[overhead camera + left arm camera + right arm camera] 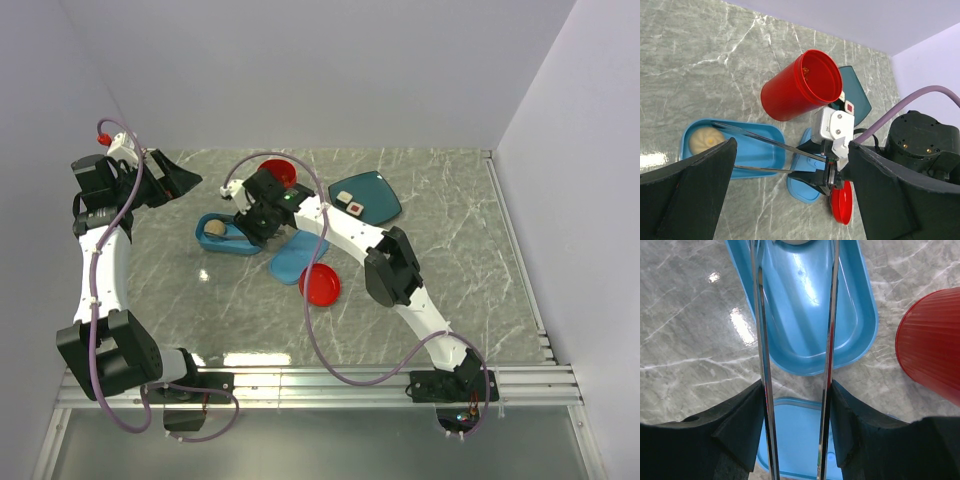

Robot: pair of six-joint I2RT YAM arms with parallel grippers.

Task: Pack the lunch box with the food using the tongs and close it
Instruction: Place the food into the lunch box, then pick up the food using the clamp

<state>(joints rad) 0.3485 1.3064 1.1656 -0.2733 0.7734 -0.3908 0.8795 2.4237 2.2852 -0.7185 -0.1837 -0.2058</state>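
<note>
The light-blue lunch box lies left of centre with a beige ball of food at its left end. My right gripper hangs over the box's right end, holding the silver tongs. In the right wrist view its fingers press both tong arms from outside, and the arms stand apart over the box. The tong tips reach the ball. The flat blue lid lies beside the box. Two sushi pieces sit on the teal plate. My left gripper hovers open and holds nothing.
A red cup stands upright behind the box. A red disc rests right of the lid. Pale lavender walls close in the marble table on three sides, and a metal rail runs along the near edge.
</note>
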